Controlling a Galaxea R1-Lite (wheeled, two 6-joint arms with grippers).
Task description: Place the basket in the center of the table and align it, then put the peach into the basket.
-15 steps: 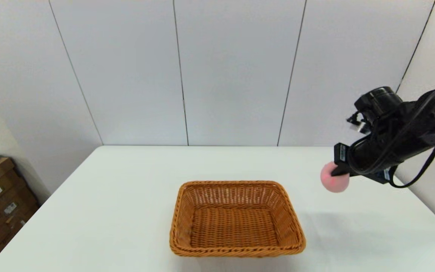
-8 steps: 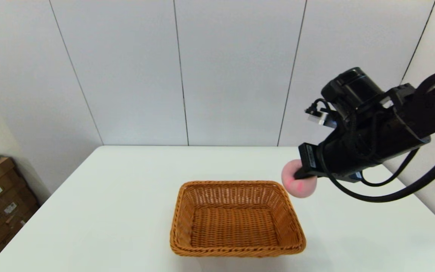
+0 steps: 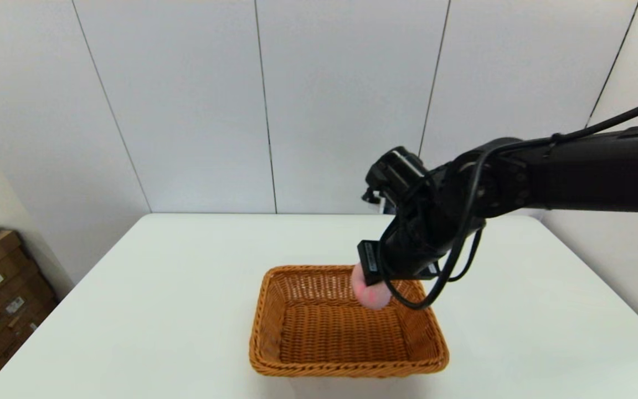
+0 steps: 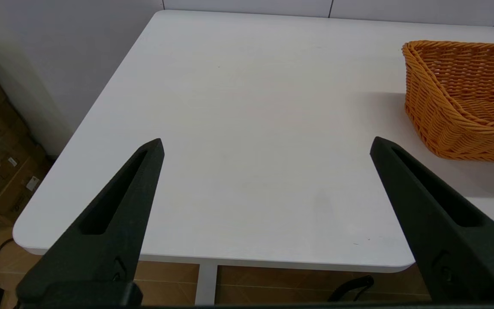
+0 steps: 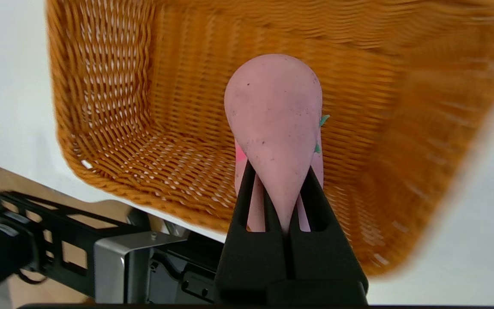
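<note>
Head view: we see the basket (image 3: 348,321) at lower centre of the frame, long side squared to the near edge of the table (image 3: 130,310), so we judge the align step done. The right gripper (image 3: 373,285) comes in from the right of the frame, over the basket's far right corner, fingers pinched on the peach (image 3: 370,293), held above the weave for a drop inside.

Left wrist view: we see the left gripper (image 4: 266,146) with fingers spread wide and holding nothing, above bare table near its edge; basket at the frame's right edge, well apart. We judge it parked out of the way.

Right wrist view: fingers squeeze the peach at frame centre so it bulges, basket floor behind it, so a release should land inside
</note>
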